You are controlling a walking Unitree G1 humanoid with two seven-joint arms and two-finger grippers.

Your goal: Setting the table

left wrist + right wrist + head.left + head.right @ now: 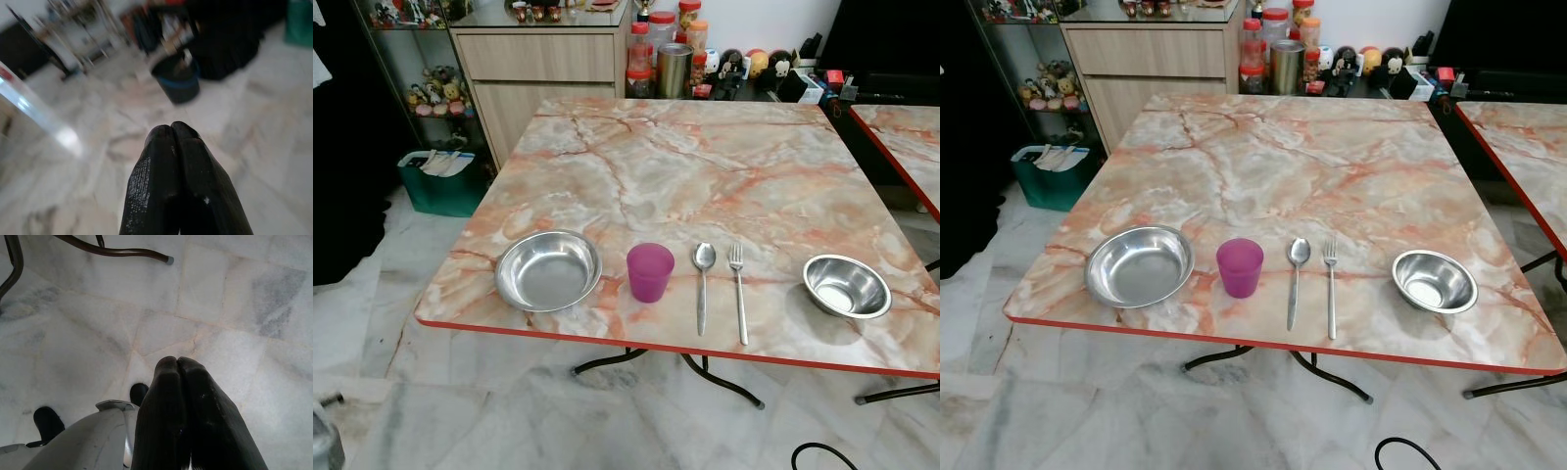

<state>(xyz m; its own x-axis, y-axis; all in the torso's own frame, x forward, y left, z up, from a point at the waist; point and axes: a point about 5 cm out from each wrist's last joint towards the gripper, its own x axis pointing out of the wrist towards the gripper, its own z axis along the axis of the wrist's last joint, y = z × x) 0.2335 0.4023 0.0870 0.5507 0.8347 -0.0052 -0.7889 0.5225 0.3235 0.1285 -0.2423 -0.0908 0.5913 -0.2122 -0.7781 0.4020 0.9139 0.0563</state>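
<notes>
On the marble-patterned table [705,166], a row runs along the near edge: a large steel bowl [548,270] at the left, a purple cup [649,271], a spoon [703,284], a fork [738,292] and a small steel bowl [846,286] at the right. My left gripper [172,128] hangs shut over the pale floor, with nothing between its fingers. My right gripper [177,361] is also shut and empty, pointing down at the floor tiles near the table's dark metal leg [112,252].
A wooden cabinet [543,69] and jars [664,54] stand behind the table. A green bin [440,181] sits on the floor at the left. A second marble table [906,137] is at the right. A black cable [822,455] lies on the floor.
</notes>
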